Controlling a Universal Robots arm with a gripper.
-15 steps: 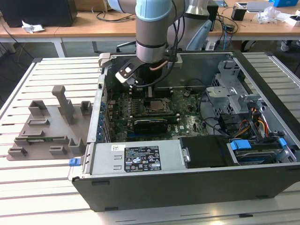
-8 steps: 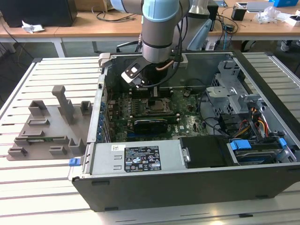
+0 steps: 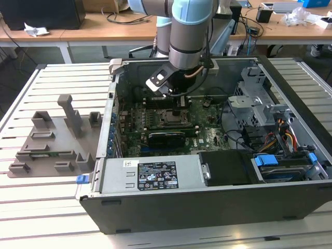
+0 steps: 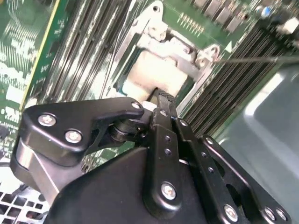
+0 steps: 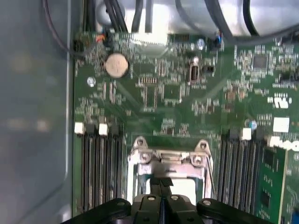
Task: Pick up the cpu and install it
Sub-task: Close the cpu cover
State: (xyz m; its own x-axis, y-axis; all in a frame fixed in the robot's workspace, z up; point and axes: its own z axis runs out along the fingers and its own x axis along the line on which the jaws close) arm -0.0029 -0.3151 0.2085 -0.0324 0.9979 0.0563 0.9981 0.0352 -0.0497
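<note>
The gripper (image 3: 177, 111) reaches down into the open computer case (image 3: 207, 210), over the socket frame (image 5: 168, 156) near the middle of the motherboard (image 3: 210, 132). In both wrist views its fingers (image 4: 162, 109) are pressed together with no gap. Their tips are at one edge of the cpu (image 4: 152, 74), which lies flat inside the frame, between the banks of memory slots (image 5: 100, 172). Whether they touch it is unclear.

A white slatted tabletop (image 3: 46, 207) stood in front of wooden desks (image 3: 93, 26) strewn with cables (image 3: 128, 19); the floor (image 3: 28, 57) was dark.
</note>
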